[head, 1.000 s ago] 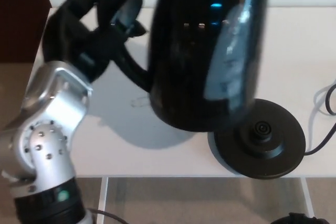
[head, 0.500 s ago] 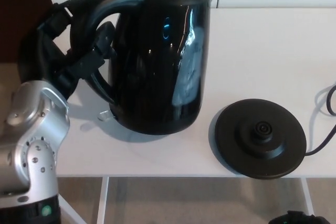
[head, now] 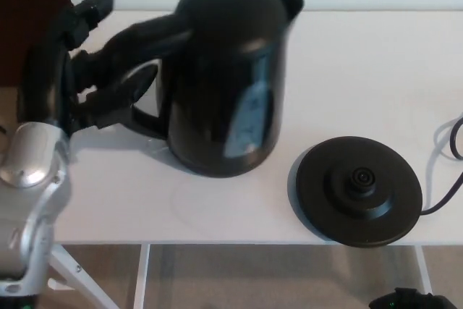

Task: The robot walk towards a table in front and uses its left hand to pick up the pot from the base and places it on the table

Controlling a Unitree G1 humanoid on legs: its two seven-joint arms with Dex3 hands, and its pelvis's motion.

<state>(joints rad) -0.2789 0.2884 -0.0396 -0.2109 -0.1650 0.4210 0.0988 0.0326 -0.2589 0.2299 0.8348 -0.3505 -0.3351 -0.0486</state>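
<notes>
A black electric pot (head: 224,77) stood upright on a white surface (head: 376,63), its long axis vertical and its bottom flat on the top. It sat off its round black base (head: 358,189), which lay empty just to the pot's right, with a narrow strip of white showing between the two. A cable (head: 452,142) ran from the base off the right edge.

The pot's handle (head: 155,30) pointed toward the robot's left, straight at the left hand (head: 72,70), which reached in on a silver forearm (head: 29,179). The fingers (head: 116,95) appeared to be spread open around the handle, one seeming to pass through its loop. Black on black made the contact hard to confirm, and one finger stood clear above the handle. The right hand did not show, so the left was the only hand near the pot.

The placing looked essentially done. What remained was probably to draw the hand out leftward, away from the handle, without nudging the pot.
</notes>
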